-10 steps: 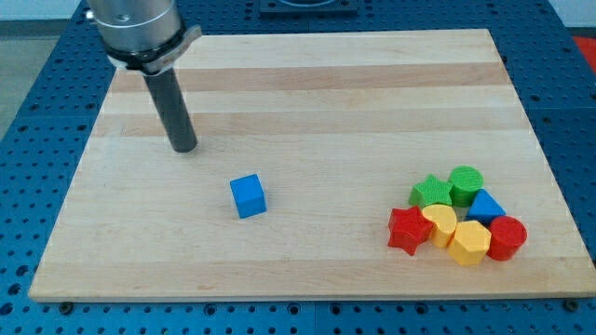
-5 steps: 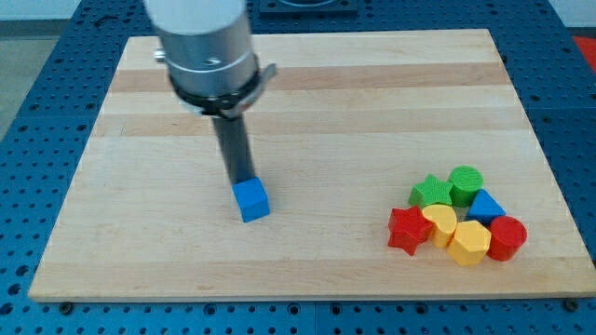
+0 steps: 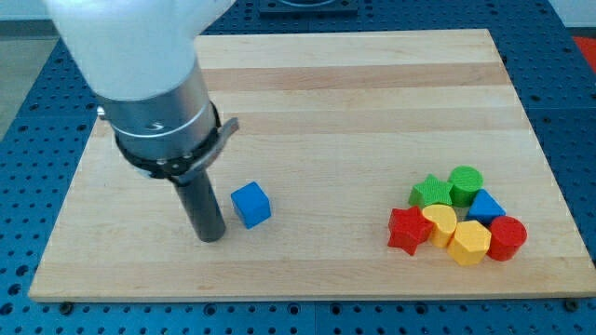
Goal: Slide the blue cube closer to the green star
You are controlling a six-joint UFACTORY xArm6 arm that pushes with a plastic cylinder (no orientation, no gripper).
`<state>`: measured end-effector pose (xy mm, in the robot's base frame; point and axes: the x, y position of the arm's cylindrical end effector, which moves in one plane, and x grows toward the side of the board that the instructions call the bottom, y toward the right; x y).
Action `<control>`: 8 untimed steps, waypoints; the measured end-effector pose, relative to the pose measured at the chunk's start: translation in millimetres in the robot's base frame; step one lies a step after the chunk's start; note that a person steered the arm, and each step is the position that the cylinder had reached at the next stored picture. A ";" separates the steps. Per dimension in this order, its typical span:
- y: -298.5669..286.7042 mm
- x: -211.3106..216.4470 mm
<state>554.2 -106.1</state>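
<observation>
The blue cube (image 3: 251,204) sits on the wooden board (image 3: 326,102), left of centre. My tip (image 3: 210,236) rests on the board just to the lower left of the cube, a small gap apart from it. The green star (image 3: 429,193) lies far to the view's right, at the upper left of a cluster of blocks.
The cluster at the view's right holds a green cylinder (image 3: 465,184), a blue triangular block (image 3: 485,206), a red star (image 3: 408,230), a yellow rounded block (image 3: 440,224), a yellow hexagon (image 3: 468,243) and a red cylinder (image 3: 507,237). The arm's wide body (image 3: 140,74) hangs over the board's left part.
My tip moved from the view's upper left to just above the cube, then down and left to the cube's lower left. The cube shifted only slightly.
</observation>
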 end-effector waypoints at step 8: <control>112.3 -64.4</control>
<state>489.8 6.2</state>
